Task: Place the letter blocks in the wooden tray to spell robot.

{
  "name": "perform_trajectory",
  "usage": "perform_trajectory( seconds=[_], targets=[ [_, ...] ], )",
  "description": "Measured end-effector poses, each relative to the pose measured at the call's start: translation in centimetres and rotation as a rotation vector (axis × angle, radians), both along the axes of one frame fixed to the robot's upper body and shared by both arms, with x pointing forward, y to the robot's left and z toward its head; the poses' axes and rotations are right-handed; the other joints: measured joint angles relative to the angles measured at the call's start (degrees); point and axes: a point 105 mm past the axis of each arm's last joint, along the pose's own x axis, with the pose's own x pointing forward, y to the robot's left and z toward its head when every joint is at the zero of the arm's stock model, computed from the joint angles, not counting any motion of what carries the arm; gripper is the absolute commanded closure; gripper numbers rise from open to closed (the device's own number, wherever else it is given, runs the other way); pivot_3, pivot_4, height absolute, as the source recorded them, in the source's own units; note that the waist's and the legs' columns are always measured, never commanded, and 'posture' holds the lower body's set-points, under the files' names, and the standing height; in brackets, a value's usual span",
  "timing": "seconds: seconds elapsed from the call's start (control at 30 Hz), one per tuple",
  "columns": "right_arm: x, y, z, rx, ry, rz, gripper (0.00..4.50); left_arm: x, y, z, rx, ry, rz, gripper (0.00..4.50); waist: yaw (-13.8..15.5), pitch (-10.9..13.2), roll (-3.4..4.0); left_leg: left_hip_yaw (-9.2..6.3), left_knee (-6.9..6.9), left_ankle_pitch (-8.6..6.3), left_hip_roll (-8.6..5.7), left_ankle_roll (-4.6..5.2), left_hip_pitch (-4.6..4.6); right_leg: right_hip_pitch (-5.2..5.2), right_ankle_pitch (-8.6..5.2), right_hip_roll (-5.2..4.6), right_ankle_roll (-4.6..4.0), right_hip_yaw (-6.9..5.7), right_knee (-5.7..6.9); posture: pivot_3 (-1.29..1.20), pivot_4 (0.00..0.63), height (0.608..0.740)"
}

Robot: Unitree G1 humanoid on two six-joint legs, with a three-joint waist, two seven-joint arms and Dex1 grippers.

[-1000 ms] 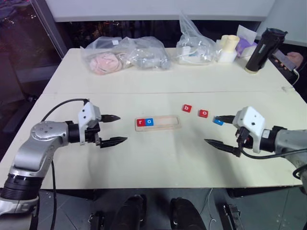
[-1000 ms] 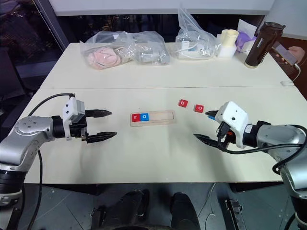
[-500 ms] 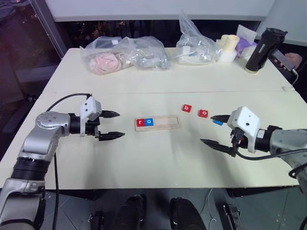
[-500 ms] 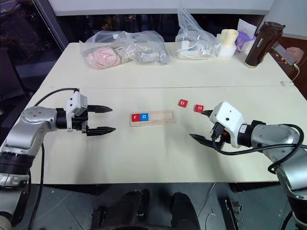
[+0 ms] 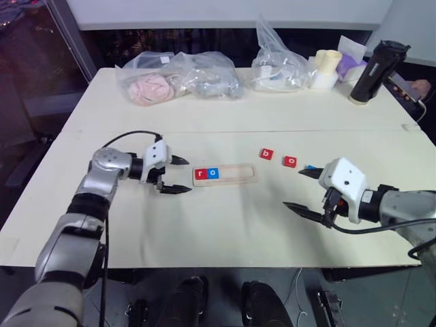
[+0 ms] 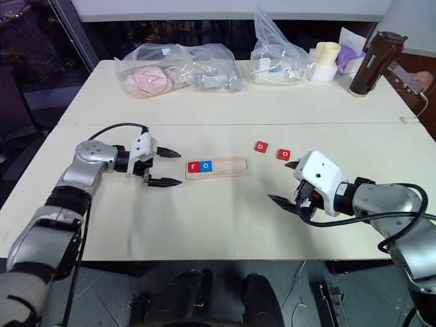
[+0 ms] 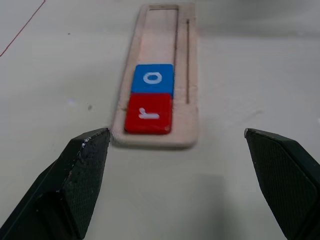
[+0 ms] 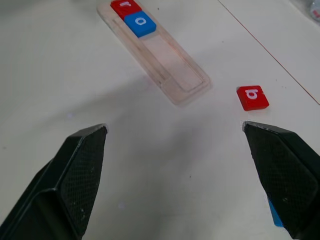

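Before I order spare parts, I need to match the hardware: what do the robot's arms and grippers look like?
Both arms are silver-grey metal segments with black joints. The left gripper and right gripper each have a white boxy housing and two black, pointed fingers with finely textured inner faces. A black cable loops over each wrist.

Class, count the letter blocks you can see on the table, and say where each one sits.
5. Red r and blue o sit in the wooden tray. Red b and red o lie loose on the table. A blue block peeks out behind the right gripper, its letter hidden.
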Motion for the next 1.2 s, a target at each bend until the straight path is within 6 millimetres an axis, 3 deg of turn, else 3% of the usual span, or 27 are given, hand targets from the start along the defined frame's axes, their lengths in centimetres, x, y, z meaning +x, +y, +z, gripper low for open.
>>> perform_trajectory(
  seconds=[0.47,1.2],
  targets=[
    [-0.9,0.6,-0.3,0.007,0.01,-0.024,0.03,1.6,-1.8,-1.7,0.032,0.048,0.03,0.0,-0.04,0.03,-0.05,-0.01,0.39,-0.02,0.0,0.06,-0.01,0.1,0.06,0.04,0.13,-0.07,0.21,0.0,0.15,0.738],
    [-0.9,0.6,-0.3,0.016,0.001,-0.037,0.03,2.1,-2.1,-2.5,0.047,0.08,0.086,0.0,-0.01,0.03,-0.06,-0.02,0.68,-0.07,0.0,0.14,-0.05,0.21,0.1,0.04,0.19,-0.11,0.23,0.0,0.15,0.738]
  ],
)
